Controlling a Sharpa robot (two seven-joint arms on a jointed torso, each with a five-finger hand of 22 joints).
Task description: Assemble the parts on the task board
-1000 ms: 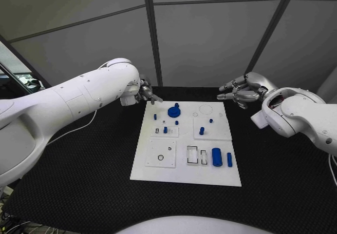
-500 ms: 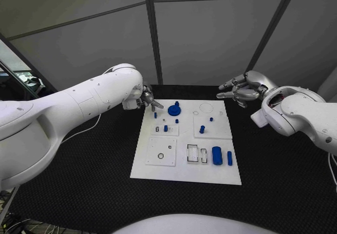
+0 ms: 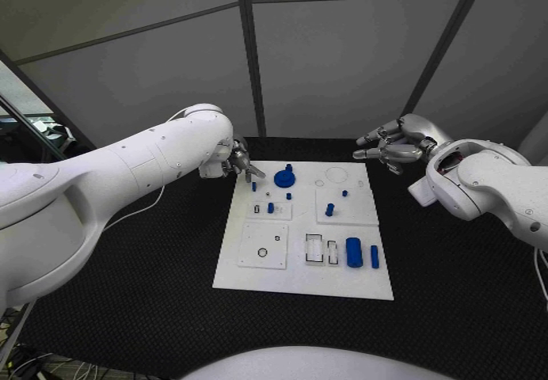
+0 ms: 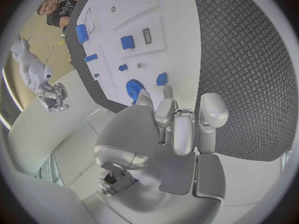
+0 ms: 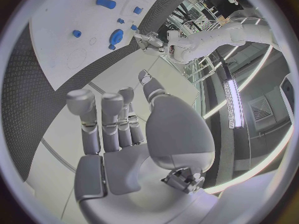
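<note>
- Black mesh covers the tabletop (image 3: 137, 261), and I see the white task board (image 3: 291, 273) lying in its middle, reaching toward the far edge.
- My left hand (image 3: 237, 161) hangs at the board's far left corner; in the left wrist view its fingers (image 4: 179, 129) lie close together and partly curled, with nothing held in them, their tips just above a small blue part (image 4: 161, 78) near the board's edge.
- My right hand (image 3: 390, 146) hovers off the board's far right corner, over the tabletop; the right wrist view shows its fingers (image 5: 102, 119) loosely extended side by side, thumb apart, gripping nothing.
- On the board's near right area a blue cylinder (image 3: 353, 253) lies flat, with a slimmer blue bar (image 3: 374, 256) just beside it, toward the right edge.
- Near the far edge, a blue gear-like disc (image 3: 283, 180) sits close to the left hand.
- Smaller blue pegs stand mid-board: one (image 3: 329, 210) on the right half, one (image 3: 271, 208) on the left half.
</note>
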